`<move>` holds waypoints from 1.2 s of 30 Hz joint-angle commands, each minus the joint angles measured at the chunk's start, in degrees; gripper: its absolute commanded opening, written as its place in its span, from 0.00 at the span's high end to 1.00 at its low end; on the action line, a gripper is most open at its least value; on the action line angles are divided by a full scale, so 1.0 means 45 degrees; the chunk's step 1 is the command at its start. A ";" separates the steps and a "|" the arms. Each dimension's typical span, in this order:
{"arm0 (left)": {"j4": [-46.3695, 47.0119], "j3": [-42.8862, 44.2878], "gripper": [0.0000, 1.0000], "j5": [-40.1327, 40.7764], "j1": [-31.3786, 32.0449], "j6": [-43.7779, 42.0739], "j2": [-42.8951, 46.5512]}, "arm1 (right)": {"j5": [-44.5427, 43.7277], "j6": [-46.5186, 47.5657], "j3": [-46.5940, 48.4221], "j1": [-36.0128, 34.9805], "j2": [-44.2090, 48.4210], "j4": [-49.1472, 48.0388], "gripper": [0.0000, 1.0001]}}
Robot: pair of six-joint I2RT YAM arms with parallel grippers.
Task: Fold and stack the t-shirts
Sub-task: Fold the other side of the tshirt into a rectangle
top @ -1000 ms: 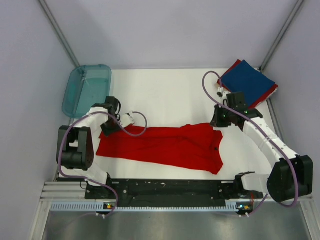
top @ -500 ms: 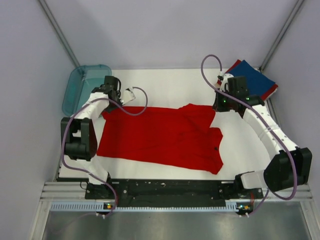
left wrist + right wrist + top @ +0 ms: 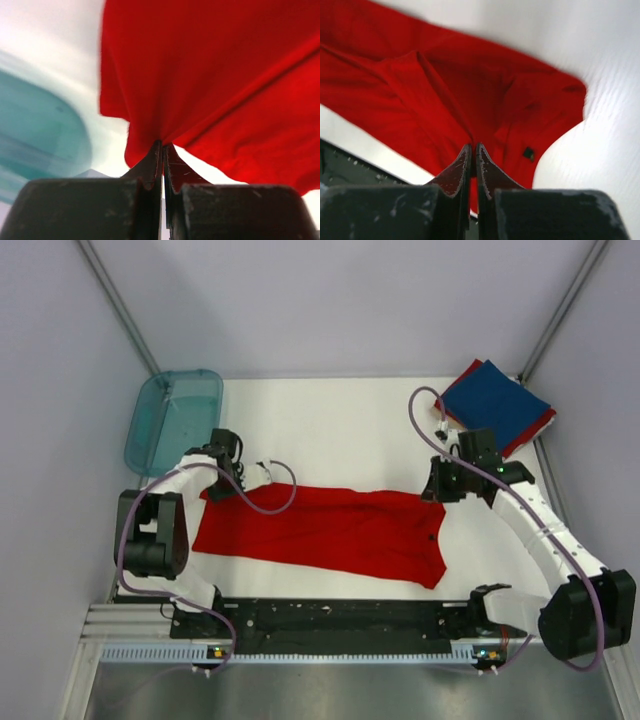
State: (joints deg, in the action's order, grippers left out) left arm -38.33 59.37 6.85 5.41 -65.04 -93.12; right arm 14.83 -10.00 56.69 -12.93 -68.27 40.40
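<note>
A red t-shirt (image 3: 330, 530) lies spread as a long band across the front of the white table (image 3: 330, 430). My left gripper (image 3: 217, 488) is shut on its far left corner; in the left wrist view the cloth (image 3: 210, 80) runs out from my closed gripper (image 3: 163, 146). My right gripper (image 3: 437, 490) is shut on the far right corner; the right wrist view shows the cloth (image 3: 445, 95) pinched at my closed gripper (image 3: 473, 147). A folded navy t-shirt (image 3: 497, 403) lies on a folded red one (image 3: 537, 427) at the back right.
A translucent teal plastic tray (image 3: 174, 418) stands at the back left, also blurred in the left wrist view (image 3: 35, 135). Grey enclosure walls surround the table. A black rail (image 3: 340, 615) with the arm bases runs along the near edge.
Both grippers carried the shirt's far edge away from the bases and then back toward them. The shirt is now a flatter, narrower band, and the raised fold at its right is gone.
</note>
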 commanded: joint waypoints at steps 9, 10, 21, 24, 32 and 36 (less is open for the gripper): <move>-0.0661 -0.0539 1.00 -0.0018 0.0048 -0.0821 -0.0204 | 0.2641 -0.1684 -0.2382 0.0041 0.0738 0.0826 1.00; -0.0798 -0.0519 1.00 -0.0096 0.0048 -0.0879 -0.0243 | 0.2797 -0.1665 -0.2459 0.0041 0.0641 0.0904 1.00; -0.2809 0.2173 0.56 -0.2397 0.0806 0.0503 -0.0226 | 0.4010 -0.4201 -0.4840 -0.0974 -0.0785 -0.1865 1.00; -0.3182 0.3345 0.56 -0.3686 0.2483 0.1869 0.0185 | 0.3581 -0.4671 -0.5369 -0.0994 -0.0923 -0.2512 1.00; -0.1682 0.5418 0.58 -0.9153 0.7349 0.5640 -0.1276 | 0.2643 -0.4907 -0.5721 -0.0955 -0.0903 -0.2923 1.00; 0.0056 0.5497 0.52 -1.0681 0.8502 0.6755 -0.2175 | 0.2408 -0.4907 -0.5820 -0.0974 -0.0923 -0.3118 1.00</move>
State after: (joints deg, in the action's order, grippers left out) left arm -44.97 82.96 -28.58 40.77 -43.16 -98.85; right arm 27.64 -31.29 31.00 -16.73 -72.49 29.26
